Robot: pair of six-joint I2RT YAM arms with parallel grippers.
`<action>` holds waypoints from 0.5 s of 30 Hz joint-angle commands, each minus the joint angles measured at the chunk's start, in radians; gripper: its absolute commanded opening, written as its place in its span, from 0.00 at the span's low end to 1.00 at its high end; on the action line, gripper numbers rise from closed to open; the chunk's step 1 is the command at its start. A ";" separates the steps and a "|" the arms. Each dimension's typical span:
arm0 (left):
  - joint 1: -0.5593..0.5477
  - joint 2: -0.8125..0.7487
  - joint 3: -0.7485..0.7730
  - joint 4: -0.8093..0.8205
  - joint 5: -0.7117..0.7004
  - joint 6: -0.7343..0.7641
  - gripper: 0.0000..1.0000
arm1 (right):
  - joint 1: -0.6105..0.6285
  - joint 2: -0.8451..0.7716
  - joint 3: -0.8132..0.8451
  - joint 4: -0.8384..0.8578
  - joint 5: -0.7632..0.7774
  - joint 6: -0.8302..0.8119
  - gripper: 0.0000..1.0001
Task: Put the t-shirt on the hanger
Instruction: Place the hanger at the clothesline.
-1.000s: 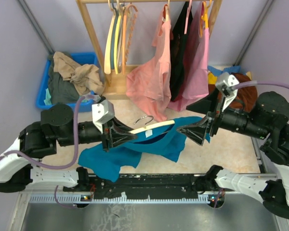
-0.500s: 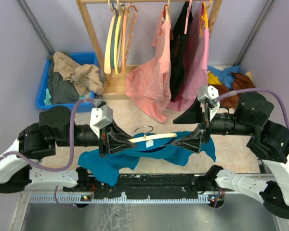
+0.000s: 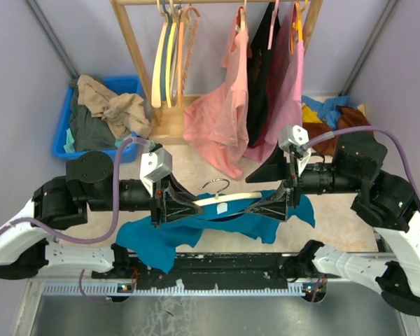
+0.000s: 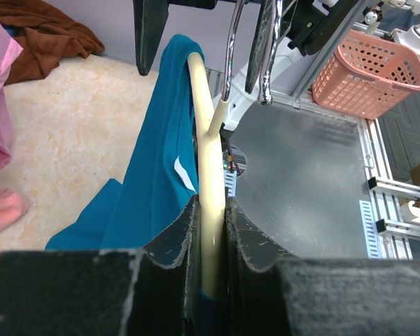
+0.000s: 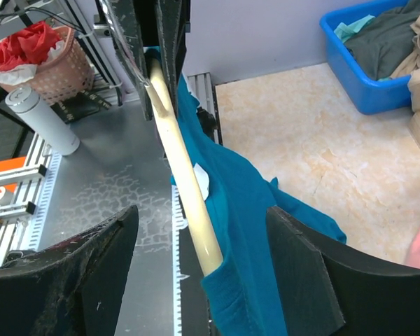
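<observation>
Holding the hanger level between our two arms, the t-shirt hanging from it
Our left gripper is clamped on one hanger arm; our right gripper stands spread around the other, cloth-covered end

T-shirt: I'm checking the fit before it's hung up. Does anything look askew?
Yes. The t-shirt sits lopsided: both ends of the hanger are inside the cloth, but the rest sags bunched below the left gripper, shut on the hanger.
</observation>
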 commanded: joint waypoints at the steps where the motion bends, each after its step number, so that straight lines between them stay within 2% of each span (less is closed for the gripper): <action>1: -0.003 0.004 0.061 0.090 -0.011 -0.034 0.00 | 0.006 0.019 0.000 0.000 0.021 -0.034 0.72; 6: -0.003 0.014 0.069 0.092 -0.029 -0.048 0.00 | 0.006 0.026 -0.007 0.000 0.013 -0.045 0.67; 8: -0.001 0.018 0.068 0.097 -0.035 -0.053 0.00 | 0.006 0.024 -0.011 0.005 0.012 -0.048 0.62; 15: 0.005 0.021 0.064 0.116 -0.146 -0.073 0.00 | 0.006 0.000 -0.042 0.038 0.001 -0.043 0.19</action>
